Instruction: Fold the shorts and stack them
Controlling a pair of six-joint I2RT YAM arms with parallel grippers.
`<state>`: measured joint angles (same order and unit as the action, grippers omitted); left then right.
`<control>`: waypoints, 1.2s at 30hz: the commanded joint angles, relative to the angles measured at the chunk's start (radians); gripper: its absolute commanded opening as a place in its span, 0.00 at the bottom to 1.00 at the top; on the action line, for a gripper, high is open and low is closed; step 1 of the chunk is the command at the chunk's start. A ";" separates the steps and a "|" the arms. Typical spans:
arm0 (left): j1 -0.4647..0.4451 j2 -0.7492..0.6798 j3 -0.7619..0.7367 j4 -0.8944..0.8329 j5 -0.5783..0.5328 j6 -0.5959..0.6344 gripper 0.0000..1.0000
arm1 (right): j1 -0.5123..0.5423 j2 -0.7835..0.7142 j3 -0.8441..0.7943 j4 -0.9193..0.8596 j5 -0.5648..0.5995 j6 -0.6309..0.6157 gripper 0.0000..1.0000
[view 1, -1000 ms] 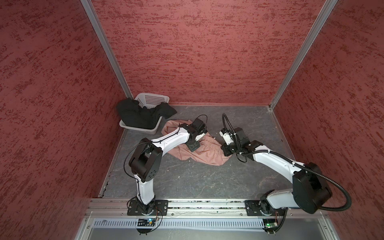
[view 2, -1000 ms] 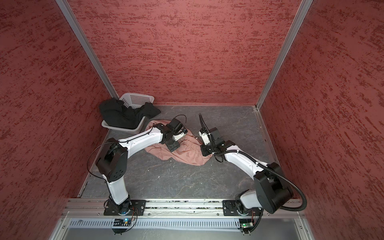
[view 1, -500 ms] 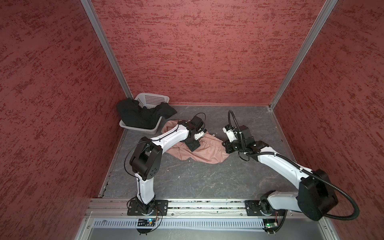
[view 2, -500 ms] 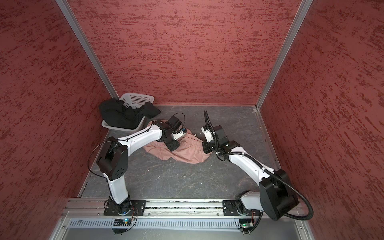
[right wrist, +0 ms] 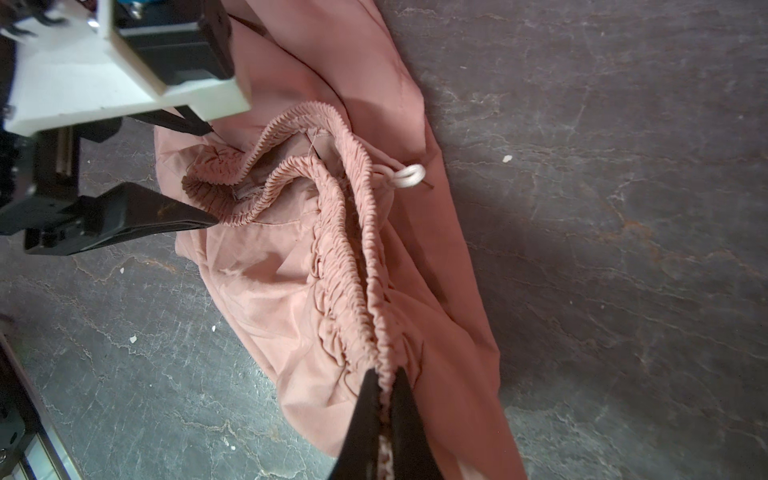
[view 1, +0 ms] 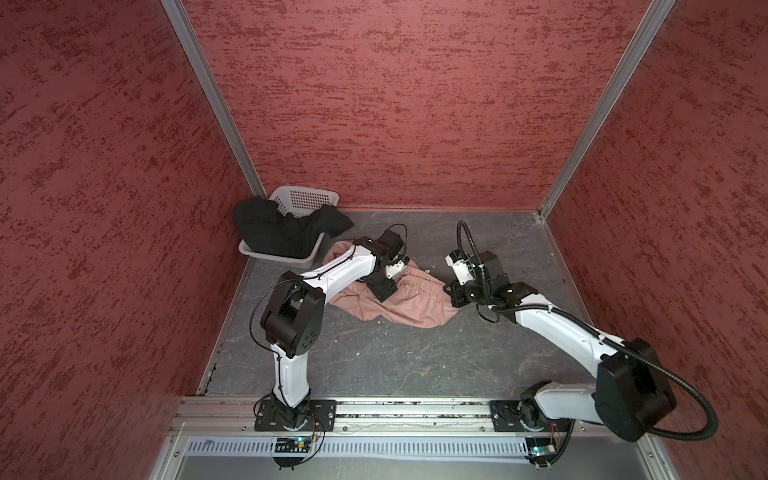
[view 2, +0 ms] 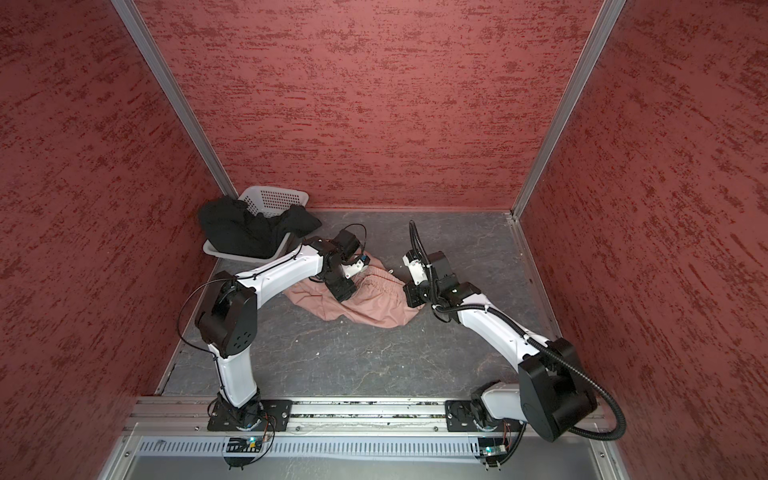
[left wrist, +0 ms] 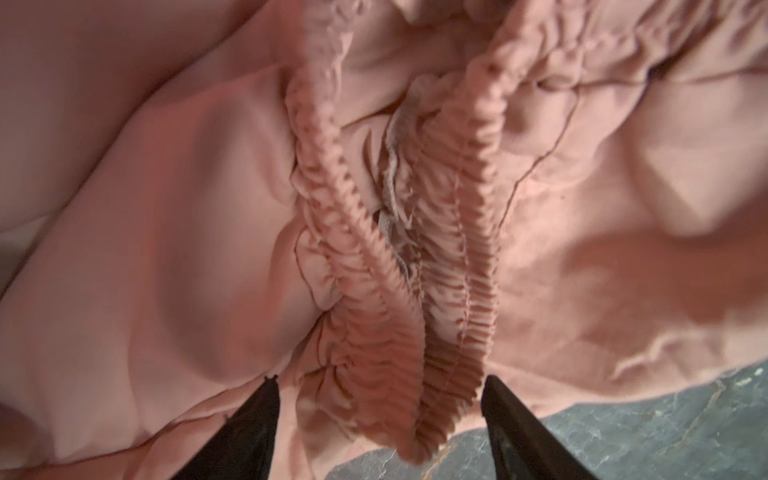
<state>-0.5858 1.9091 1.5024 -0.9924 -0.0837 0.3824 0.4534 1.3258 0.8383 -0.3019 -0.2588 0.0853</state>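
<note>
While right fingers stay clamped on the dusty pink gathered shorts at three o'clock, left fingers still stand apart astride the waistband.

Cloth of the pink shorts: matt, soft, ribbed at waistband. Plastic basket: white, perforated. The table: matt grey, stone-veined.

The left arm is stretched from the near edge of the table toward its middle, with the elbow raised and the wrist bent downward. The left gripper is held open, its fingertips set astride a gathered fold of the pink shorts. The right arm is reached inward and kept low. The right gripper is pinched tight on the same shorts.
</note>
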 commanded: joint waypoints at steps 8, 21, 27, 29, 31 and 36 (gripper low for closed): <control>-0.009 0.014 -0.010 -0.003 0.001 -0.002 0.39 | -0.012 -0.025 0.004 0.046 -0.011 0.012 0.04; -0.012 -0.063 0.052 -0.042 -0.004 -0.019 0.00 | -0.040 -0.081 0.047 0.002 0.030 0.006 0.00; -0.024 -0.125 0.051 -0.058 -0.101 -0.004 0.99 | -0.052 -0.082 0.044 0.018 0.005 0.003 0.00; -0.042 -0.117 0.033 -0.055 -0.122 0.014 0.99 | -0.052 -0.068 0.045 0.020 -0.011 0.002 0.00; -0.073 -0.101 0.011 -0.054 -0.148 0.027 0.99 | -0.053 -0.062 0.044 0.025 -0.020 0.002 0.00; -0.124 -0.102 -0.072 0.024 -0.145 0.055 0.99 | -0.053 -0.066 0.042 0.037 -0.032 -0.001 0.00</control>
<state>-0.6888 1.7958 1.4689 -1.0092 -0.2150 0.4034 0.4065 1.2617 0.8444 -0.3016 -0.2665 0.0975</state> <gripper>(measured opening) 0.994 0.062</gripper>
